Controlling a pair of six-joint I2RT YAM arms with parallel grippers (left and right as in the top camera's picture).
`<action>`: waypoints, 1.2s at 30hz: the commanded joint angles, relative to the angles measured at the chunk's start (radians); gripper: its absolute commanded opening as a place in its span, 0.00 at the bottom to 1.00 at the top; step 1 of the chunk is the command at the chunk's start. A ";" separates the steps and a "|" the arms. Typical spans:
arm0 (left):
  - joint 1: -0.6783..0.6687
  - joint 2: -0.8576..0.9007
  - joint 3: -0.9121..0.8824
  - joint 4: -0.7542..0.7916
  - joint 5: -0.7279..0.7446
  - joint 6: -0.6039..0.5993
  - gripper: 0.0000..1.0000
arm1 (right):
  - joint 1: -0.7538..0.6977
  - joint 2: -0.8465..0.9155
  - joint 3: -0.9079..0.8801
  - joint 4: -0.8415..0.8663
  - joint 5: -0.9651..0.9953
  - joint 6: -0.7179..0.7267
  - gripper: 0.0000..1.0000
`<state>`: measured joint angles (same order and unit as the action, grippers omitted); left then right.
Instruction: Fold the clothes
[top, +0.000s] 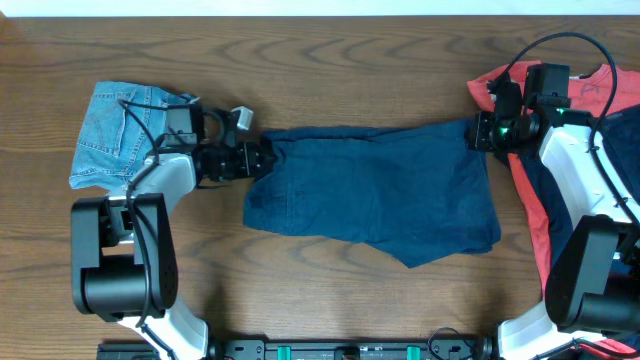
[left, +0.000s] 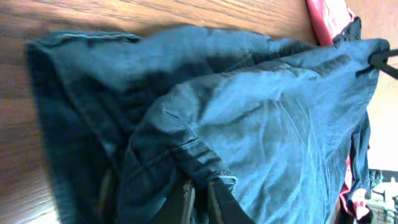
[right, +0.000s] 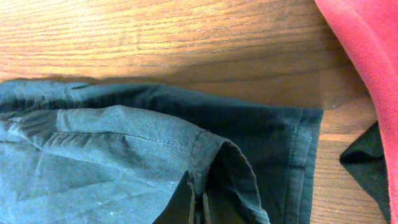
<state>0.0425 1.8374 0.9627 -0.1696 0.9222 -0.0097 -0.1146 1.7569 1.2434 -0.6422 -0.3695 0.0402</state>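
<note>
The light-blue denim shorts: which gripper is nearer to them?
Left. The left gripper grips the navy garment near the denim shorts; the right gripper holds that garment's far end.

From overhead I lose the red T-shirt (top: 612, 95) off the right edge, and my right arm (top: 580, 170) covers part of it. The left arm (top: 165, 170) hides a corner of the denim shorts (top: 110, 135). Both wrist views cut the fingers (right: 185, 202) at the bottom edge, with the navy garment (right: 124, 149) bunched around them. I can't identify the dark scrap (right: 367, 168) at the right wrist view's edge.
</note>
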 joint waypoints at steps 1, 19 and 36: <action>0.008 -0.015 0.004 0.007 0.027 0.016 0.09 | -0.006 -0.004 0.010 0.002 0.003 -0.011 0.04; 0.017 -0.053 0.004 0.038 -0.374 0.017 0.09 | -0.006 -0.004 0.010 -0.002 0.003 -0.011 0.04; 0.020 -0.067 0.004 0.069 -0.252 -0.058 0.10 | -0.006 -0.016 0.013 -0.009 0.003 0.018 0.03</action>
<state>0.0582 1.8004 0.9627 -0.0975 0.6228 -0.0490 -0.1146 1.7569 1.2434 -0.6472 -0.3668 0.0444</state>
